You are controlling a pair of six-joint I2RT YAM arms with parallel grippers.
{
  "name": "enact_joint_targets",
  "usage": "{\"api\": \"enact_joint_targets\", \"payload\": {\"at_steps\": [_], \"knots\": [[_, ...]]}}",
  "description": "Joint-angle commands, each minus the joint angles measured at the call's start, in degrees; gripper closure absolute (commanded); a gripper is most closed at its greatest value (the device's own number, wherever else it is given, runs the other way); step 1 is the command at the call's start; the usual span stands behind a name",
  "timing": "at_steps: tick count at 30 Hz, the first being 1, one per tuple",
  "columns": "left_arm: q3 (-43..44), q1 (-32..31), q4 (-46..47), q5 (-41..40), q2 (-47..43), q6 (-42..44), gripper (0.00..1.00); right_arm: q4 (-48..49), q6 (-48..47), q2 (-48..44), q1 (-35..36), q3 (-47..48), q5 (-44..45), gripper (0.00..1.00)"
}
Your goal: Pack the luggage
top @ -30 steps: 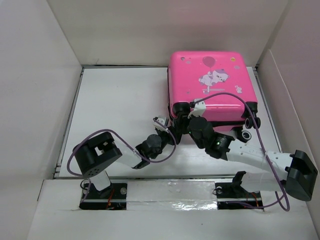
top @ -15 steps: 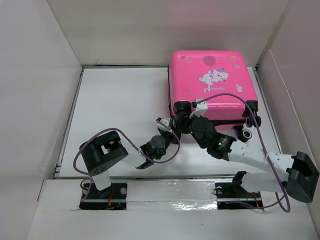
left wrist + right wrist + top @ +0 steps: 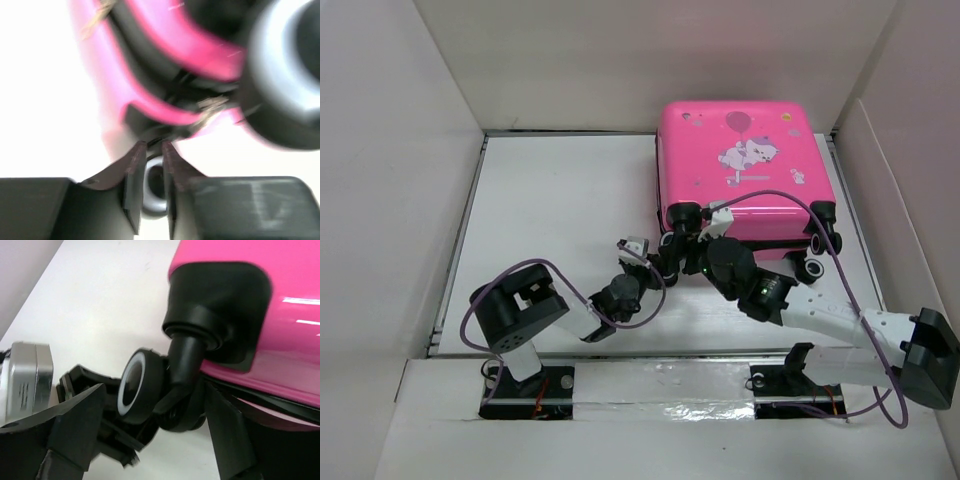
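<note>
The hot-pink luggage (image 3: 740, 170) lies flat and closed at the back right, print side up. Both grippers meet at its near left corner. My left gripper (image 3: 660, 263) is almost shut, with a thin gap between the fingers. Its tips (image 3: 154, 145) are in front of a black corner wheel under the pink shell (image 3: 150, 100); the view is blurred, so any pinch is unclear. My right gripper (image 3: 682, 242) is open, its fingers (image 3: 75, 425) standing wide on either side of a black corner wheel (image 3: 142, 387) under the pink shell (image 3: 295, 315).
White walls enclose the white table (image 3: 550, 200) on three sides. Two more wheels (image 3: 810, 268) stick out at the luggage's near right corner. The left wrist's silver camera block (image 3: 25, 385) sits close beside my right gripper's left finger.
My left arm has shifted a little left while staying at the corner. My right arm has edged slightly right, its fingers staying at the wheel. The luggage has not moved.
</note>
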Motion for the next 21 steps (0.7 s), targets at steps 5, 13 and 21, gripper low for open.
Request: {"api": "enact_joint_targets", "payload": {"at_steps": [5, 13, 21], "knots": [[-6.5, 0.2, 21.3, -0.1, -6.4, -3.7, 0.76, 1.0, 1.2, -1.5, -0.6, -0.9, -5.6, 0.06], [-7.7, 0.2, 22.3, 3.0, -6.0, -5.4, 0.76, 4.3, 4.6, -0.5, -3.1, -2.1, -8.6, 0.15], [-7.3, 0.2, 23.5, 5.6, -6.0, -5.7, 0.76, 9.6, 6.6, -0.9, -6.7, -4.8, -14.5, 0.23]]}}
